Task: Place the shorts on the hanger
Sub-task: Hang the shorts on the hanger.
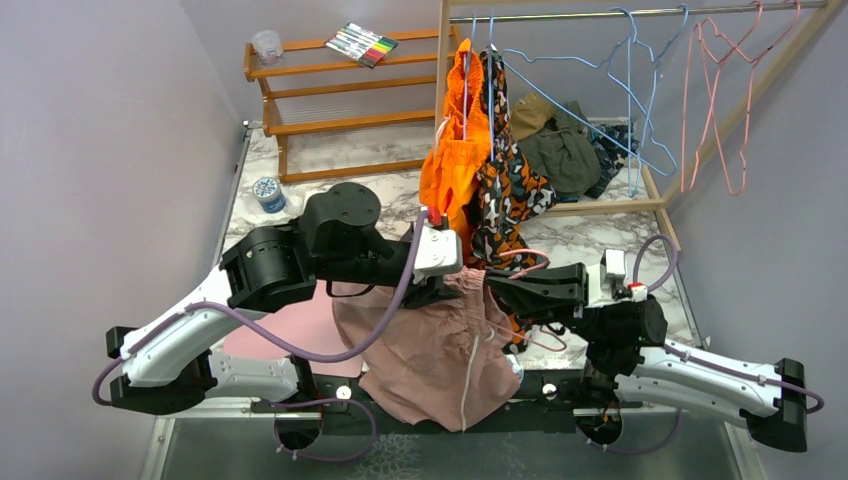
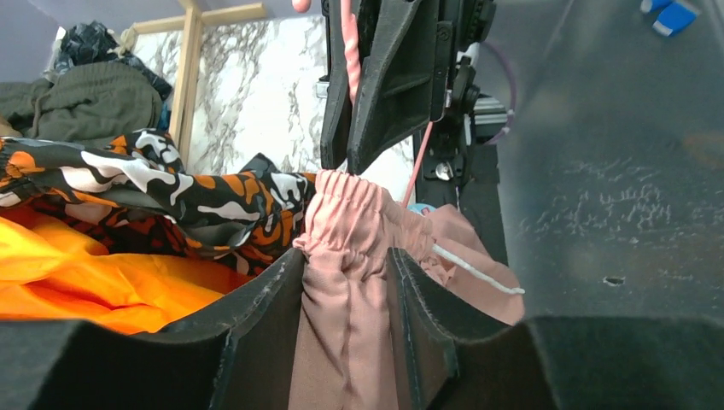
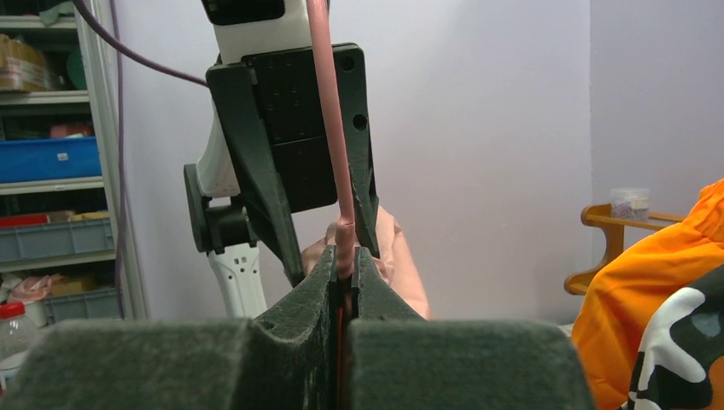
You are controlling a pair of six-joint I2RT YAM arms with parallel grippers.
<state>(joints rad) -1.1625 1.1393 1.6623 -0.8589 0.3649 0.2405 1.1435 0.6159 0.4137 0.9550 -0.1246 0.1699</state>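
The dusty-pink shorts (image 1: 440, 345) hang over the table's near edge, white drawstring dangling. My left gripper (image 1: 447, 288) is closing on their gathered waistband; in the left wrist view the fabric (image 2: 359, 213) fills the gap between the fingers of that gripper (image 2: 346, 260). My right gripper (image 1: 497, 285) faces it from the right and is shut on the thin pink wire of the hanger (image 1: 527, 256). From the right wrist view, the hanger (image 3: 329, 111) rises straight out of the shut right gripper (image 3: 344, 254), with the shorts (image 3: 399, 256) just behind. The hanger (image 2: 348, 51) also shows in the left wrist view.
An orange garment (image 1: 450, 170) and a camouflage garment (image 1: 512, 190) hang from the rail just behind both grippers. Light-blue hangers (image 1: 625, 90) and pink hangers (image 1: 715, 100) hang farther right. A dark clothes pile (image 1: 560, 150) and a wooden shelf (image 1: 330, 95) stand at the back.
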